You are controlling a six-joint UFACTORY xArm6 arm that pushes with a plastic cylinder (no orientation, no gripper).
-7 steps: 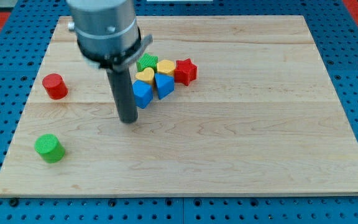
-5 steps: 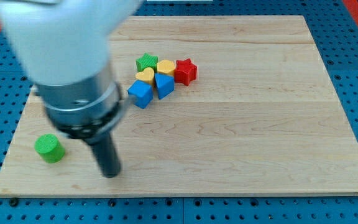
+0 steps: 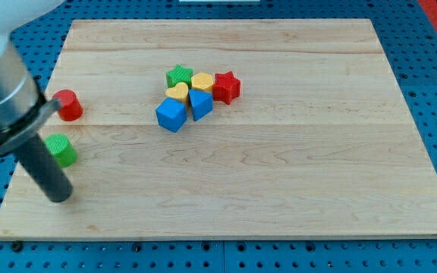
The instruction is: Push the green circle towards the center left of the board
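well, my tip (image 3: 58,197) rests on the pale wooden board (image 3: 279,189), just below the green circle (image 3: 61,149), gripping nothing.

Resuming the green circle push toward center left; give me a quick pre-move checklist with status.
1. Target located: green circle near the view's left edge, partly hidden by the rod. Ok.
2. My tip sits toward the view's bottom of the green circle, on the side suited to pushing toward the view's top. Ok.
3. Tip touching the circle: cannot tell.
4. Path ahead: red cylinder lies just toward the view's top of the circle; a long push may hit it. Not ok.
5. Board edge margin: circle is close to the left edge. Cannot tell.
6. Block cluster around the blue cube is well off the path. Ok.
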